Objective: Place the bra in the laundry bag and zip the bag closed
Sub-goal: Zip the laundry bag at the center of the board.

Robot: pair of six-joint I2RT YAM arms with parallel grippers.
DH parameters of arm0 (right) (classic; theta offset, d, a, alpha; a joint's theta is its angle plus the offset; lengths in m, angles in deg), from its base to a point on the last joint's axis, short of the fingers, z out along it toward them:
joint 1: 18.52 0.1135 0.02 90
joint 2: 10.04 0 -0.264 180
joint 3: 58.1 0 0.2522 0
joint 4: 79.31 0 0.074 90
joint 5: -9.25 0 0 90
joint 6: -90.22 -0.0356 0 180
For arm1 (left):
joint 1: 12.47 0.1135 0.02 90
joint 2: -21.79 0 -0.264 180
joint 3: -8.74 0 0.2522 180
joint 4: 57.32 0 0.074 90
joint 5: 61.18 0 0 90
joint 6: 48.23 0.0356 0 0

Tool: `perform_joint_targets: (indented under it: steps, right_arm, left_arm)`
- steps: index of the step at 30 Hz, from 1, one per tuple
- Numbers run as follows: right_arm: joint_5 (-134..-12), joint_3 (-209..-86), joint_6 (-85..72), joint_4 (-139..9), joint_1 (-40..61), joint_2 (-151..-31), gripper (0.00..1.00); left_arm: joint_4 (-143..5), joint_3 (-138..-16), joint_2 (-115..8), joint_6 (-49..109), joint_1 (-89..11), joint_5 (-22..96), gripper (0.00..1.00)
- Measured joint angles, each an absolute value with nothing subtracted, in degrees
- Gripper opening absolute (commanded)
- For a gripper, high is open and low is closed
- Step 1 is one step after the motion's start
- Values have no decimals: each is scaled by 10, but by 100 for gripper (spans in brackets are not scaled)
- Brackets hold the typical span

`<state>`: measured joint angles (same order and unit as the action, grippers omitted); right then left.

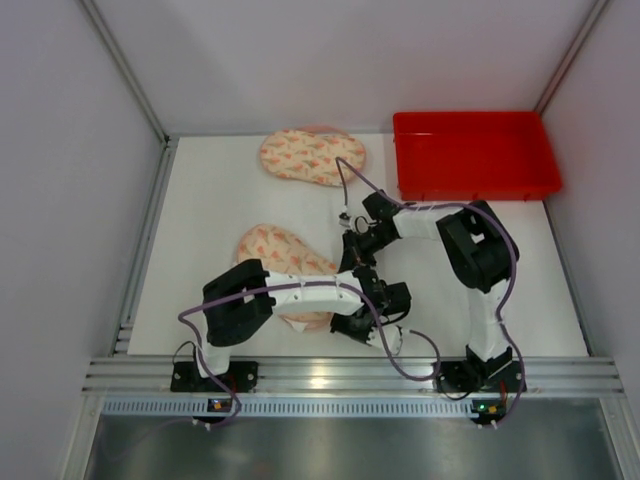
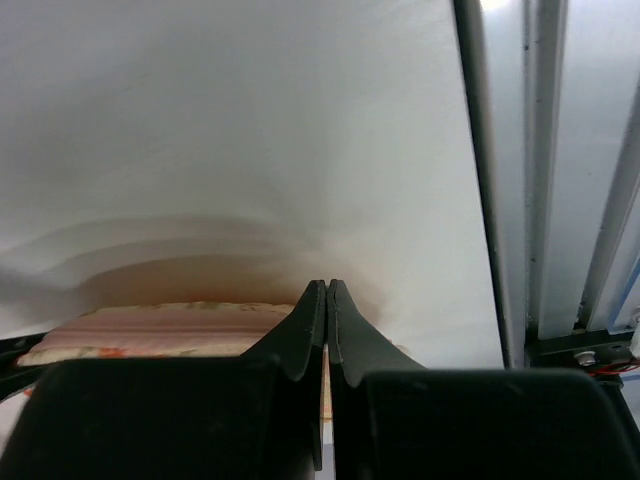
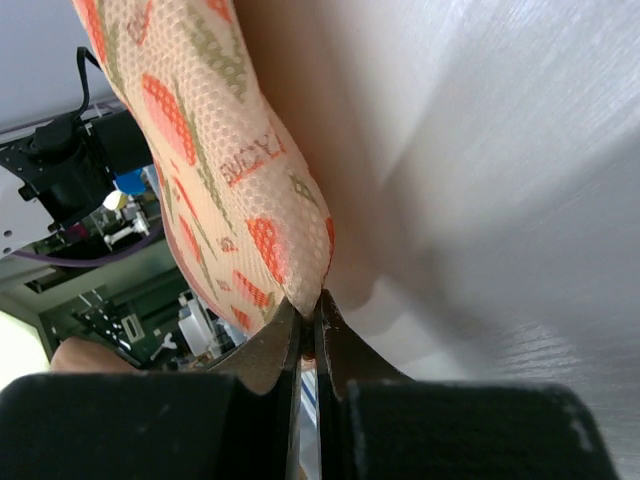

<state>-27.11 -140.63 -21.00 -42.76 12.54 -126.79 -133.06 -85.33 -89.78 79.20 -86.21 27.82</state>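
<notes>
Right hand [image 3: 308, 312] pinches shut on the mesh rim of the laundry bag [image 3: 230, 170], probably to lift it open; left hand [image 2: 327, 292], fully closed, seemingly anchors the near side.

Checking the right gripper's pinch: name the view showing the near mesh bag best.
Right wrist: the mesh bag is close, weave clear, its tip pinched by the right gripper. Top external shows its outline, partly covered; left wrist only an edge.

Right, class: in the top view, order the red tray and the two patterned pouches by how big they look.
Largest: red tray.
Then: far pouch and near pouch. They look alike, and the arms hide part of the near one, so no ranking between them.
</notes>
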Motion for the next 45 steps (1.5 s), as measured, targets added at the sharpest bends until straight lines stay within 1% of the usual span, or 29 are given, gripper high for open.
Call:
perform_joint_targets:
  steps: [2,3,4,5,6,7,8,9,11,17,20,23,25,26,28,29,30,31,33,42,43,45]
  right_arm:
    - [-273,-1425,-197,-410,125,-1278,2]
    - [-275,-1435,-192,-403,125,-1283,8]
    - [-278,-1443,-188,-395,125,-1286,17]
    - [-282,-1449,-186,-388,125,-1287,35]
    - [-288,-1455,-184,-382,125,-1287,47]
    - [-295,-1460,-183,-382,124,-1287,65]
    - [-302,-1466,-177,-384,120,-1287,70]
    - [-307,-1467,-173,-387,116,-1284,74]
    - [-314,-1462,-173,-380,106,-1271,77]
    - [-317,-1402,-169,-370,70,-1210,80]
    - [-306,-1364,-183,-379,61,-1195,80]
    - [-290,-1344,-206,-389,61,-1193,79]
    - [-278,-1341,-224,-400,61,-1193,75]
    - [-272,-1341,-230,-408,61,-1194,66]
    - [-259,-1342,-242,-422,64,-1196,51]
    - [-252,-1342,-248,-427,65,-1200,34]
    - [-246,-1342,-250,-431,66,-1204,26]
    - [-243,-1342,-253,-433,68,-1208,11]
    - [-238,-1342,-257,-432,71,-1213,0]
    - [-234,-1374,-250,-417,67,-1235,1]
    - [-234,-1374,-250,-417,66,-1235,18]
    - [-234,-1374,-253,-415,65,-1235,47]
  left_arm:
    - [-1330,-844,-896,792,-870,283,0]
    - [-1330,-842,-896,792,-872,285,0]
    - [-1329,-841,-896,792,-872,284,0]
    - [-1326,-842,-896,791,-872,283,0]
    - [-1323,-842,-896,790,-870,283,0]
    - [-1323,-842,-896,787,-868,285,0]
    - [-1324,-842,-896,785,-867,290,0]
    - [-1326,-847,-896,783,-863,292,0]
    - [-1327,-866,-900,780,-848,295,0]
    - [-1313,-944,-914,784,-776,284,0]
    - [-1307,-964,-918,793,-760,270,0]
    - [-1305,-977,-928,797,-761,267,0]
    - [-1303,-979,-933,801,-764,267,0]
    - [-1303,-979,-934,801,-764,267,0]
    - [-1303,-979,-934,803,-765,267,0]
    - [-1303,-979,-934,803,-766,267,0]
    - [-1303,-979,-934,803,-766,267,0]
    - [-1303,-979,-934,803,-767,267,0]
    - [-1303,-979,-934,803,-767,269,0]
    - [-1296,-945,-929,800,-784,271,0]
    - [-1296,-942,-929,799,-786,271,0]
    - [-1293,-937,-928,798,-788,271,0]
